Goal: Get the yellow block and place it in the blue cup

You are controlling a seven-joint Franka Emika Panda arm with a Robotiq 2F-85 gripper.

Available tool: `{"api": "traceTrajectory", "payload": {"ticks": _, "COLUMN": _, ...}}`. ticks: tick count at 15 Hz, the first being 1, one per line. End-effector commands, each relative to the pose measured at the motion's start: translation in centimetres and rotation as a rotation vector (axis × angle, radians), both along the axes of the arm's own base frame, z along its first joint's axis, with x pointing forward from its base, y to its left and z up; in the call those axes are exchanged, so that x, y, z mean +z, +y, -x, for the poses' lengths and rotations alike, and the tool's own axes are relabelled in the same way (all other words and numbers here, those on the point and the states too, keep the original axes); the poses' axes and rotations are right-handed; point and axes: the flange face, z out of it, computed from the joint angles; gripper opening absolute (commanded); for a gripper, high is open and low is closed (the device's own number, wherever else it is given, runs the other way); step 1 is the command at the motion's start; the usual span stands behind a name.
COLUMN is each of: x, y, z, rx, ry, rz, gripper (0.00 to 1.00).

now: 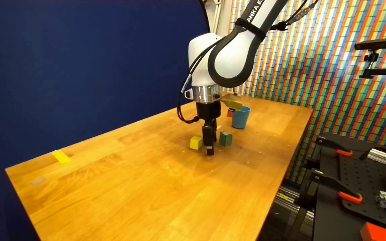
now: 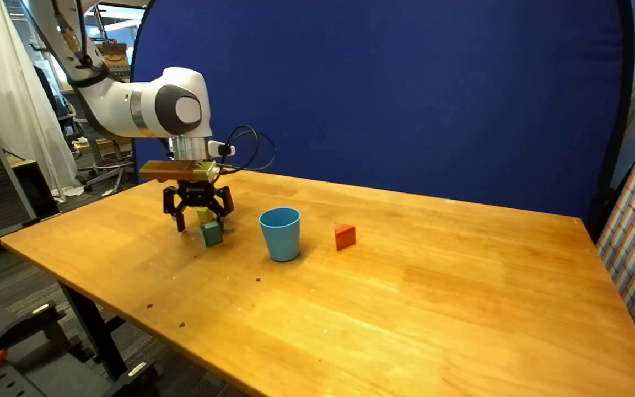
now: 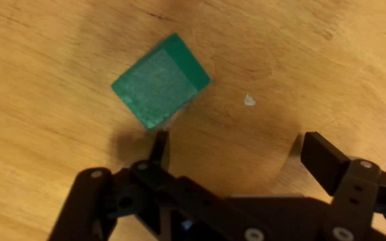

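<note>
In an exterior view the pincer (image 1: 212,146) hangs low, spread and empty, presumably to straddle the yellow cube (image 1: 196,143) at its nine o'clock.

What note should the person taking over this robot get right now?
Claw: open, low over the table, holding nothing.
Yellow block: on the table beside the claw, ungripped.
Blue cup: upright on the table.
Green cube: also close to the claw; leave it.
Done: claw is near the yellow block; no grasp yet.
Left: grip the yellow block, carry it over, and place it in the blue cup.
</note>
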Motion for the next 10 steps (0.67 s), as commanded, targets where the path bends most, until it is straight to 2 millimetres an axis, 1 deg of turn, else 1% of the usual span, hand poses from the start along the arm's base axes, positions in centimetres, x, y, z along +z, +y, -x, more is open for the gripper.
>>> {"api": "traceTrajectory", "payload": {"ticks": 1, "x": -0.4, "y": 1.7, "z": -1.0, "rx": 0.047, "ry": -0.032, "rz": -0.007, "gripper": 1.0}}
{"api": "traceTrajectory", "payload": {"ticks": 6, "x": -0.4, "y": 3.5, "z": -1.3, "rx": 0.098, "ry": -0.053, "rz": 0.004, "gripper": 1.0}}
{"api": "traceTrajectory", "payload": {"ticks": 10, "x": -0.4, "y": 4.3, "z": -1.7, "rx": 0.126, "ry": -0.066, "rz": 0.012, "gripper": 1.0}}
